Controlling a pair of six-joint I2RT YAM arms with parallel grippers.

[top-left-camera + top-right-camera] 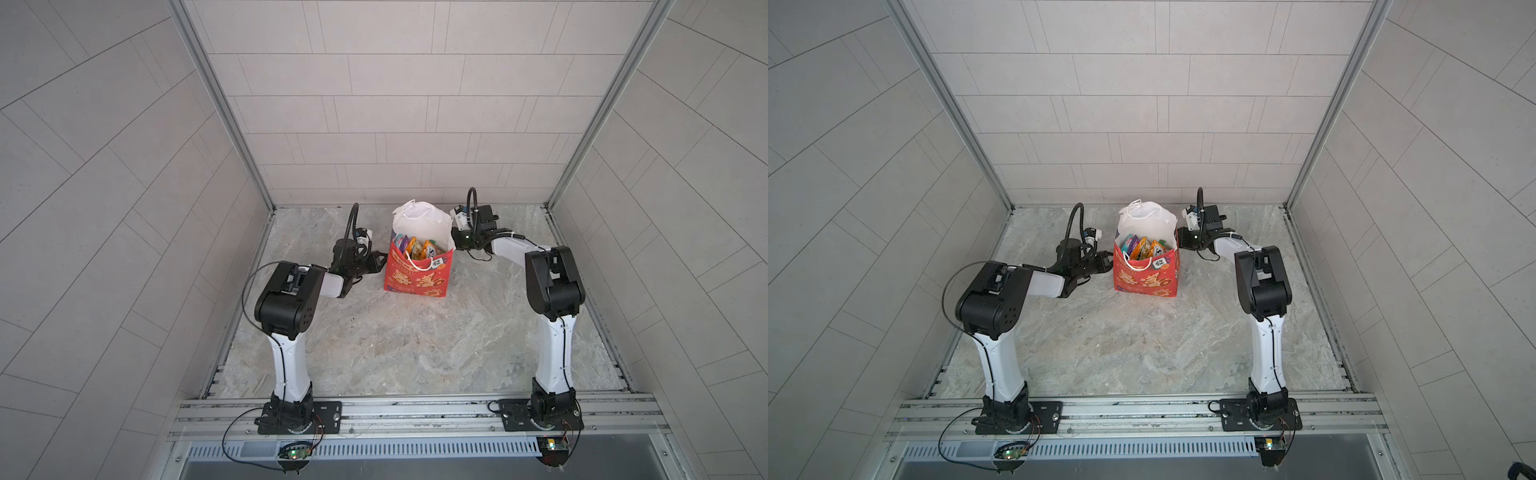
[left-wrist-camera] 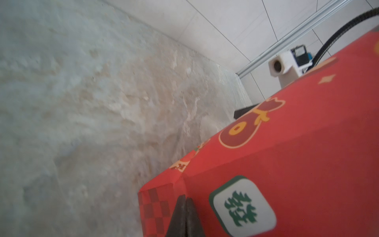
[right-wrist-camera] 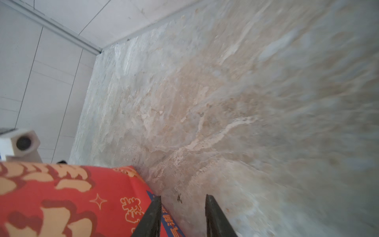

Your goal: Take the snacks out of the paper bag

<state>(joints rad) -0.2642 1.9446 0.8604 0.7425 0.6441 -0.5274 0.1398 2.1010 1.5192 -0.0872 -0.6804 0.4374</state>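
The bag is stood upright near the far edge of the tabletop, midway across. The snacks are contained inside it. The left gripper is fully closed and empty, with its tips at the bag's left wall. The right gripper is partly opened beside the right wall, and nothing is gripped.

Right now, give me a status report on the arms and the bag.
Left jaws shut at bag side; right jaws open at its other side. Snacks inside, none out. Bag upright, mouth unobstructed.
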